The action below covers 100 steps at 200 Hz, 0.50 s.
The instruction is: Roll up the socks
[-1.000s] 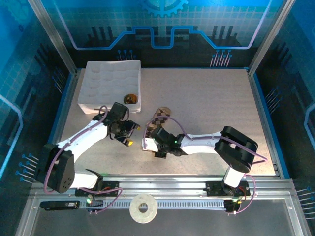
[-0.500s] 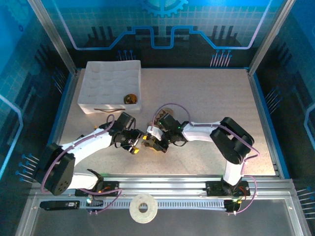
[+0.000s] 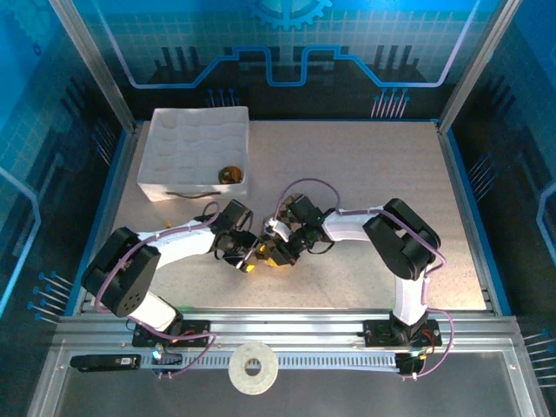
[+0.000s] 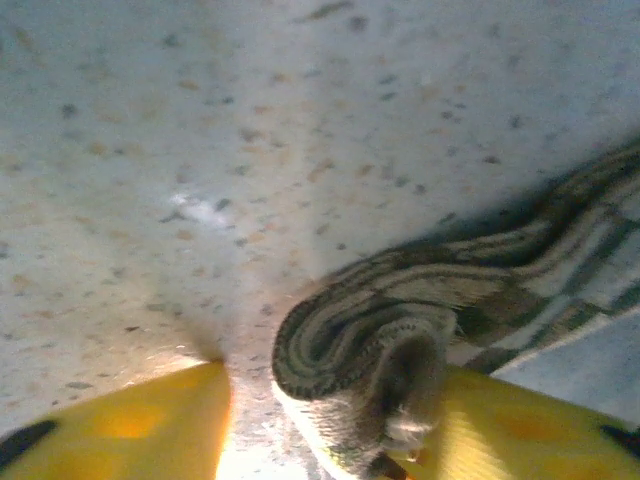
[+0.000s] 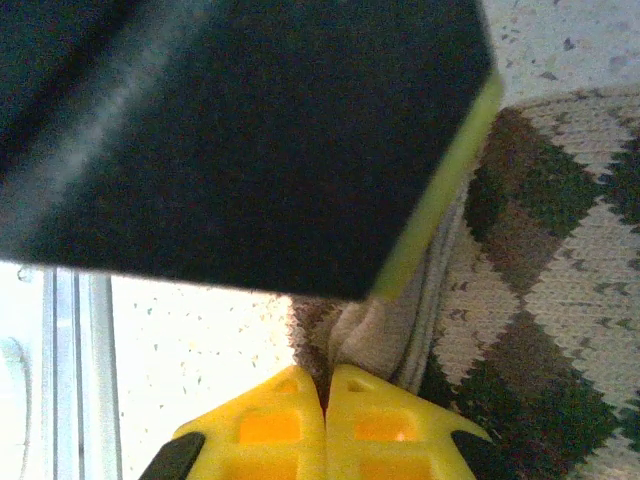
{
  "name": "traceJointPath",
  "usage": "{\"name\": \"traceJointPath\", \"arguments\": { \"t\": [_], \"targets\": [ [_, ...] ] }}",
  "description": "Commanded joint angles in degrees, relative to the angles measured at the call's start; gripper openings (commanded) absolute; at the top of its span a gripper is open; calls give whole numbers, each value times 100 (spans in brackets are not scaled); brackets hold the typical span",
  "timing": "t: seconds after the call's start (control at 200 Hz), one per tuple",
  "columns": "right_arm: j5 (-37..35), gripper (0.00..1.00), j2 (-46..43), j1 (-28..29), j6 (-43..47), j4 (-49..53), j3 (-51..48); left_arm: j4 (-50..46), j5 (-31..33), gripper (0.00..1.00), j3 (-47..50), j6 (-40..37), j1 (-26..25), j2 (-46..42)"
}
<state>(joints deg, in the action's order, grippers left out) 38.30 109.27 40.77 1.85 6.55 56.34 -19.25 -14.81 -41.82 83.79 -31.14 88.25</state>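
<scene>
The tan argyle sock [image 3: 266, 253] lies stretched out, with only its near end rolled up, at mid-table between my two grippers. In the left wrist view its coiled, striped end [image 4: 365, 340] sits between the yellow fingers of my left gripper [image 4: 330, 430]. It rests against the right finger [image 4: 530, 430], with a narrow gap to the left finger [image 4: 130, 420]. My right gripper [image 5: 325, 385] is shut, and a fold of the sock [image 5: 560, 300] runs into its tips. From above, the left gripper [image 3: 250, 259] meets the roll from the left and the right gripper [image 3: 282, 252] from the right.
A white dimpled foam tray [image 3: 187, 143] stands at the back left, with a small brown-orange bundle [image 3: 230, 175] in its near right corner. The left gripper's black body [image 5: 240, 130] hangs close above the right fingers. Metal rails edge the table.
The left arm swung right to the sock and its jaws narrowed around the roll. The right gripper turned nearly in place, and the outstretched sock is rolled up only at its near end.
</scene>
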Motion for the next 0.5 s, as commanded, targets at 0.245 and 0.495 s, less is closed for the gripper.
{"name": "traceJointPath", "arguments": {
  "t": [0.245, 0.495],
  "targets": [
    [-312, 10, -327, 87, 252, 145, -256, -1472, 96, 0, -91, 509, -108, 200],
    [-3127, 56, -2553, 1325, 1287, -1319, -1787, -2114, -12, 0, -203, 1184, -112, -32]
  ]
}}
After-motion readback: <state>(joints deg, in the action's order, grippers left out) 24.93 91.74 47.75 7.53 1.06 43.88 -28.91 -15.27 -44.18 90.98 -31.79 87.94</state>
